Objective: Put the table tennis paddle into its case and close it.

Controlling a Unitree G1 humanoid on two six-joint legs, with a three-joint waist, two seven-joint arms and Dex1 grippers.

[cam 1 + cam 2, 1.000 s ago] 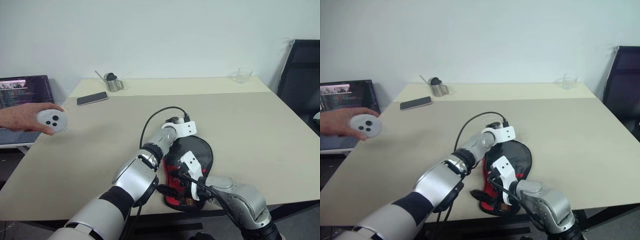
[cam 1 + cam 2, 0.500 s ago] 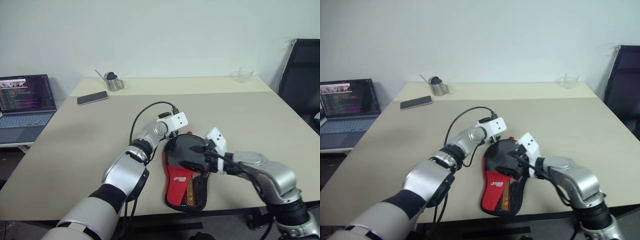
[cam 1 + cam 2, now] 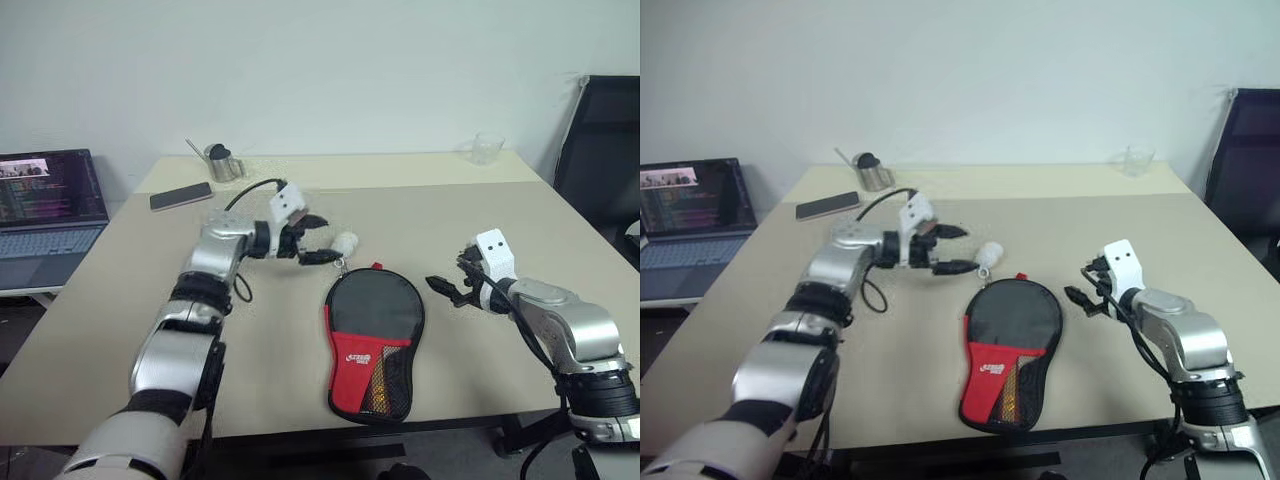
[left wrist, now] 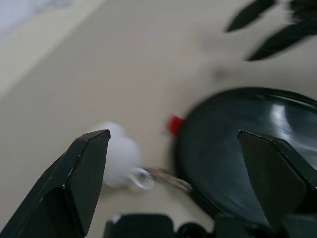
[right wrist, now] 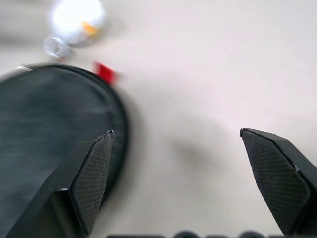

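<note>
The case lies flat on the tabletop, near its front edge, zipped round as far as I can tell, so the table tennis paddle is presumably inside. Its white ball pull trails off the top. The left claw hangs spread and empty just beside that pull; the right claw, also spread and empty, hovers off the case's other side, both leaving it free.
</note>
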